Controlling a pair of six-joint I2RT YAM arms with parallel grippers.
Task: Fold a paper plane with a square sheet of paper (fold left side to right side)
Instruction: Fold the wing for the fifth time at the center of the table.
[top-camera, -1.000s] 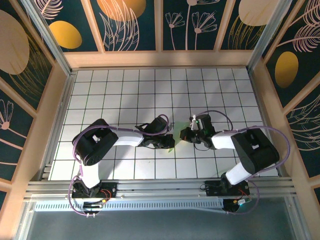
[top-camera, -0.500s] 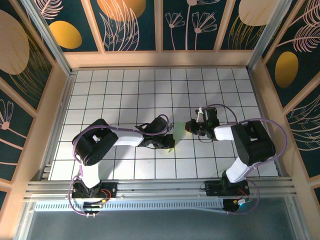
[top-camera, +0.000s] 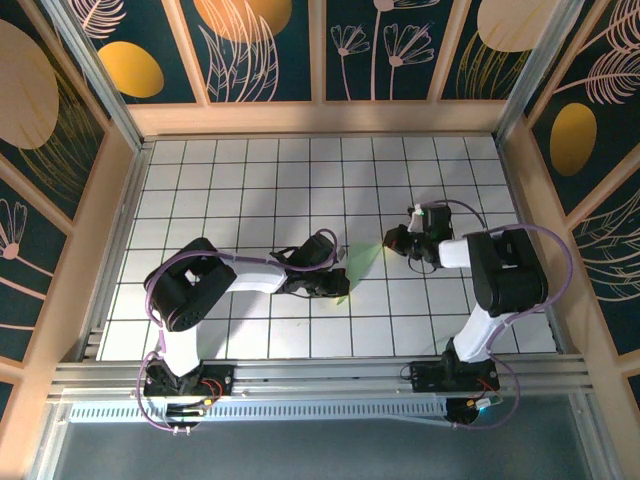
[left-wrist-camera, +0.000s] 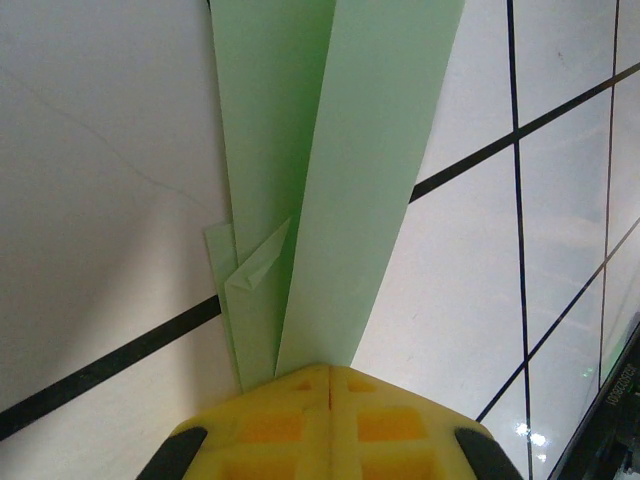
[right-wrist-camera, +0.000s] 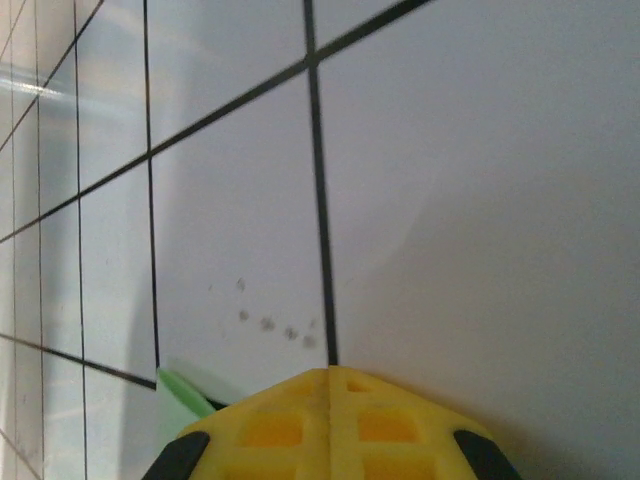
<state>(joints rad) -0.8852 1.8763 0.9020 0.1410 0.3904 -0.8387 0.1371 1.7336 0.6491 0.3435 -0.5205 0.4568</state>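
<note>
The paper plane (top-camera: 364, 263) is a slim wedge of thin, matte light green paper with crisp lengthwise creases and one small folded tab, lying flat on the glossy white gridded table (top-camera: 250, 180) between the arms. The left gripper (top-camera: 338, 286) reaches in low, jaws clenched, tips at the plane's end — pinching or merely pressing, I cannot tell — while the right gripper (top-camera: 391, 243), likewise clenched, sits low at the opposite end.
</note>
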